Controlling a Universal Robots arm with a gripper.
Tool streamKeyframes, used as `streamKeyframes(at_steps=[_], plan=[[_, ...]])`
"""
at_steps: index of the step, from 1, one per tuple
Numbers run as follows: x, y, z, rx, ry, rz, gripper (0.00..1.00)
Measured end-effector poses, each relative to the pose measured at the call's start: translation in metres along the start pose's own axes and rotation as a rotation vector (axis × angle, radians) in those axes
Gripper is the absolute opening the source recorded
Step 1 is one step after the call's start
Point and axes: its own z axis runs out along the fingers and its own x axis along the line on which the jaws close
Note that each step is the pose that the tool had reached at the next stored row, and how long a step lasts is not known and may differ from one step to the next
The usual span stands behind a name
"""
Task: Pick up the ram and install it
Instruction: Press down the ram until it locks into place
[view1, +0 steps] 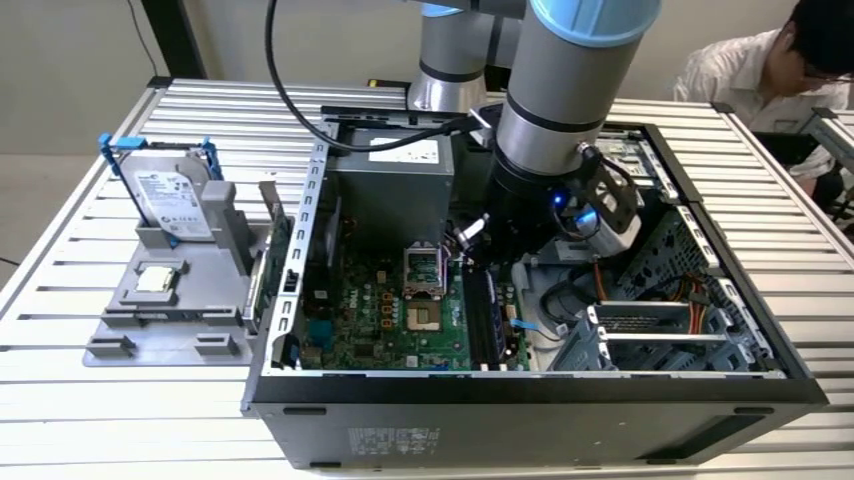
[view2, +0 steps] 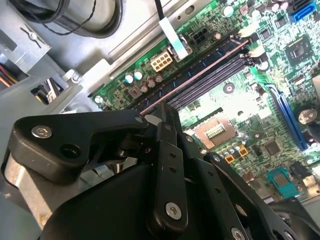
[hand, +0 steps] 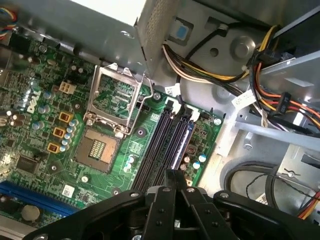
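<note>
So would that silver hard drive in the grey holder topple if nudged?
Probably stiff and heavy for its size: the hard drive looks like a solid metal block. It stands upright on edge, so a push near its top might tip it, though the grey holder seems to brace its base.

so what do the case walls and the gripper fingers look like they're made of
Case walls: bare grey sheet metal by the look, folded, punched with holes. Gripper fingers: matte black with screw heads; coated metal or hard plastic, can't tell which.
</note>
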Motion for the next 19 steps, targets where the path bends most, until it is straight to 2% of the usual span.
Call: streamKeyframes(at_steps=[5,13,19], plan=[[0.0000,0.0000,-0.0002,-0.0004,0.0004,-0.040,0.00],[0.0000,0.0000,-0.0004,-0.0020,0.0014,-0.185,0.00],[0.0000,0.0000,-0.0004,-0.0030,0.0023,-0.276,0.00]])
